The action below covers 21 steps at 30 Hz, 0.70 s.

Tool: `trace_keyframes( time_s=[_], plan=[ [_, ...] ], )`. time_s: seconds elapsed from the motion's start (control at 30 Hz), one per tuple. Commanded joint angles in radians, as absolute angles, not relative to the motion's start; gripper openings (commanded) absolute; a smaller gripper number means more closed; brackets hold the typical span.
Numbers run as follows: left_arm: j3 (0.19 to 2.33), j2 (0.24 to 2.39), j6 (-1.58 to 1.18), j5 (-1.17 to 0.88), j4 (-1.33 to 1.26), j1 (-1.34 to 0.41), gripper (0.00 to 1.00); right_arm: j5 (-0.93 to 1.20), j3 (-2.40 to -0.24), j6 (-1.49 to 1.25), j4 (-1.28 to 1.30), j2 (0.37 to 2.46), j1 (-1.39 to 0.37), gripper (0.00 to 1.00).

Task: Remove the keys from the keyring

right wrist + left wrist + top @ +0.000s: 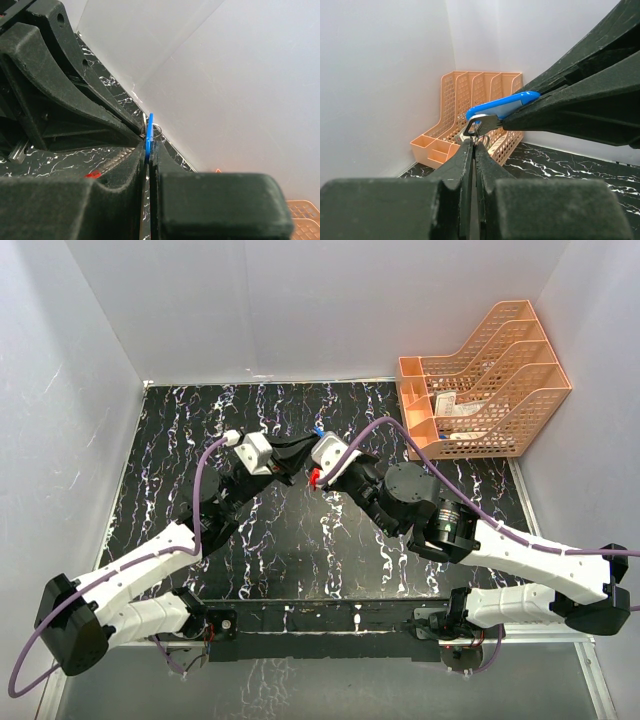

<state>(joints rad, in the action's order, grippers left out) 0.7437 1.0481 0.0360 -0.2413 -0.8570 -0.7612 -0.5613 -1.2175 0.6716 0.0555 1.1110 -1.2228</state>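
Observation:
Both grippers meet tip to tip above the middle of the black marbled table. My right gripper (312, 454) (148, 150) is shut on the key (149, 131), a flat blue piece seen edge-on. In the left wrist view the key (502, 106) lies flat between the right fingers, its silvery end toward my left gripper. My left gripper (302, 462) (473, 140) is shut on the grey metal end of the keyring (470, 128), which joins the key's silvery end. A small red part of the keyring (313, 478) shows just below the tips, the rest is hidden.
An orange mesh file rack (485, 390) (451, 115) stands at the back right corner with papers in it. White walls close the table's left, back and right sides. The black marbled tabletop (250, 570) spreads under both arms.

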Motion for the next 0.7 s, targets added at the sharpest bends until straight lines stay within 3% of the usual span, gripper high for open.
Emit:
trace_keyframes(
  time_s=[0.0, 0.33, 0.67],
  plan=[
    [0.763, 1.061, 0.016, -0.230, -0.924, -0.761, 0.00, -0.547, -1.239, 0.654, -0.002, 1.080, -1.222, 0.00],
    [0.740, 0.963, 0.068, -0.113, -0.856, -0.761, 0.00, -0.606, -1.219, 0.699, -0.035, 1.051, -1.223, 0.00],
    [0.713, 0.924, 0.037, -0.156, -0.936, -0.761, 0.00, -0.609, -1.189, 0.699, -0.069, 1.041, -1.222, 0.00]
  ],
)
